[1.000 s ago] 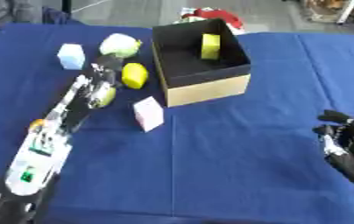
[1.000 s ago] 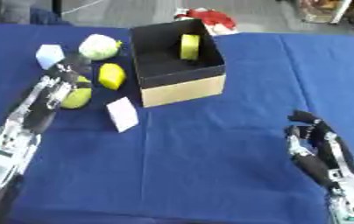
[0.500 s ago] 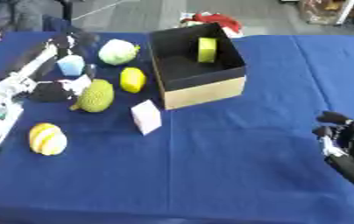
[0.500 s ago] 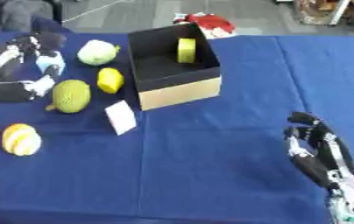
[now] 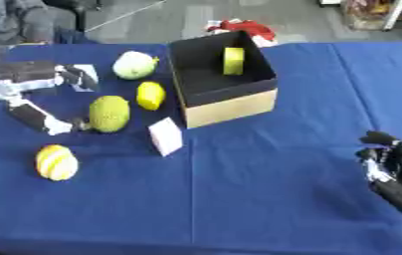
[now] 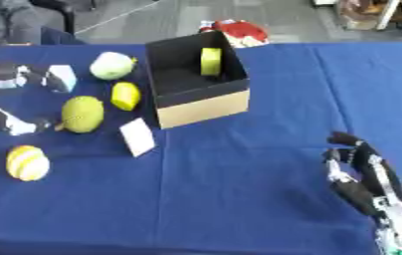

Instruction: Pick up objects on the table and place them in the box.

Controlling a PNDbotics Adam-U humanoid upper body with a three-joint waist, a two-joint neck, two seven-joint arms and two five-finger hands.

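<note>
The open box (image 5: 229,104), black inside with tan walls, stands at the table's middle back, and a yellow piece (image 5: 232,61) leans inside it. To its left lie a pale green round fruit (image 5: 135,64), a yellow many-sided block, a bumpy green fruit (image 5: 109,113), a white block (image 5: 165,136), a yellow striped fruit (image 5: 54,162) and a light blue cube (image 6: 62,77). My left hand (image 5: 17,87) is open at the left edge. Its upper fingers reach to the blue cube and its thumb (image 5: 37,119) points at the bumpy green fruit. My right hand (image 6: 361,172) rests open at the lower right, holding nothing.
A red and white thing (image 5: 239,27) lies just behind the box at the table's far edge. The blue tablecloth (image 5: 239,199) stretches bare across the front and right. A seated person shows at the far left corner.
My left arm has drawn back to the left edge, uncovering the bumpy green fruit and the striped fruit. The hand now spreads between the blue cube and the green fruit. The right hand has stayed still.
</note>
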